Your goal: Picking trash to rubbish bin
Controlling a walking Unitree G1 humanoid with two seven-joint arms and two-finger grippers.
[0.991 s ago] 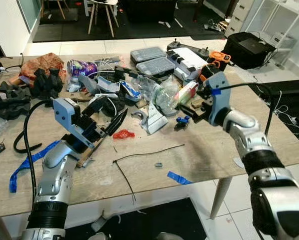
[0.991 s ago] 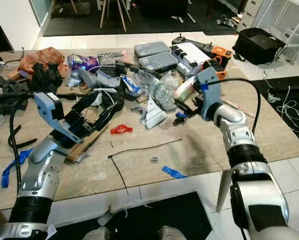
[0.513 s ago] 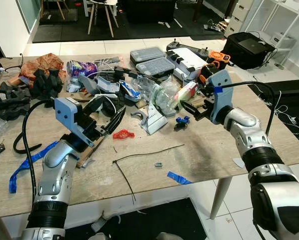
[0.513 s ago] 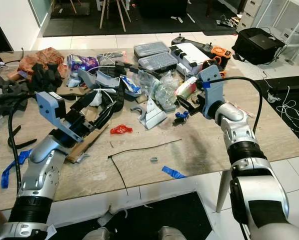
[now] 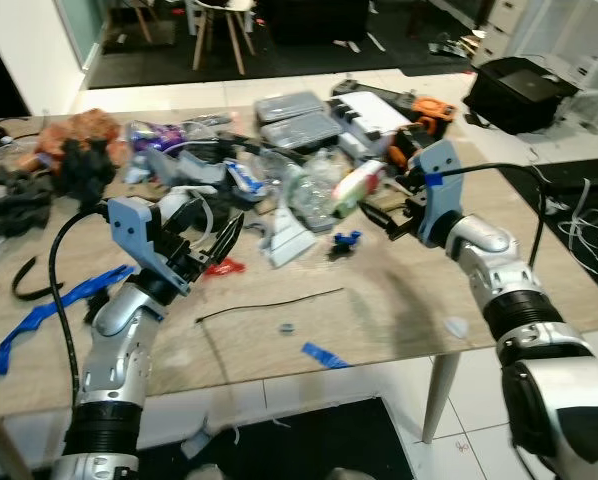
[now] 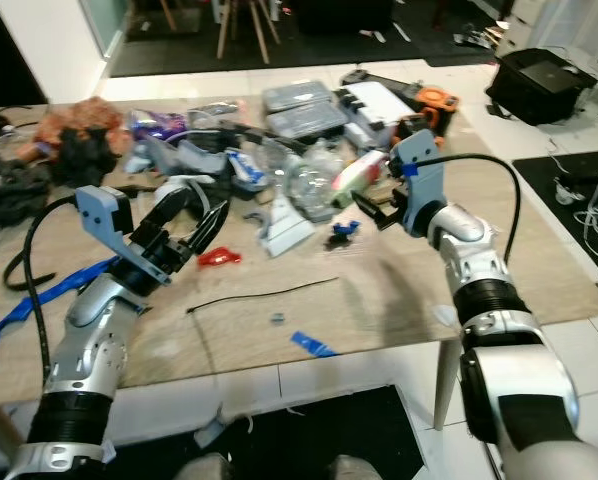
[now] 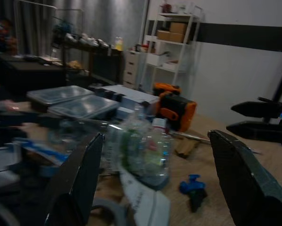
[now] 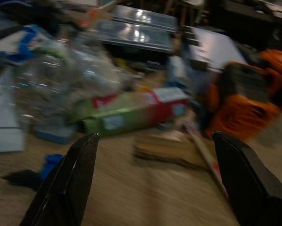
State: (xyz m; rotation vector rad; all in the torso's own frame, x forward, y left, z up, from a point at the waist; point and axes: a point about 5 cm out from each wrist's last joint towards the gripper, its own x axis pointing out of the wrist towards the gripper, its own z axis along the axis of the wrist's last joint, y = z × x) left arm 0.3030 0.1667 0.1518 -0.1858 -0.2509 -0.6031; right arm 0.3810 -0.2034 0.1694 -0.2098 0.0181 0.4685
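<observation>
Hovering over the wooden table [image 5: 399, 300], the left gripper [image 5: 211, 238] is holding its two black fingers spread apart above the tabletop, gripping nothing. A red scrap [image 5: 219, 267] is lying just beside its fingertips, at about 5 o'clock from them. Blue tape [image 5: 49, 305] is trailing across the table at 9 o'clock from the left arm. A thin black cable tie [image 5: 269, 302] is stretching across the bare wood at 4 o'clock from the red scrap. A crushed clear plastic bottle [image 7: 148, 153] is sitting in the clutter further along, with a green and red carton [image 8: 131, 110] just beside it and a small blue piece [image 7: 192, 184] near them. The right gripper [image 5: 381, 216] is hanging at 3 o'clock from the carton, fingers apart and empty.
</observation>
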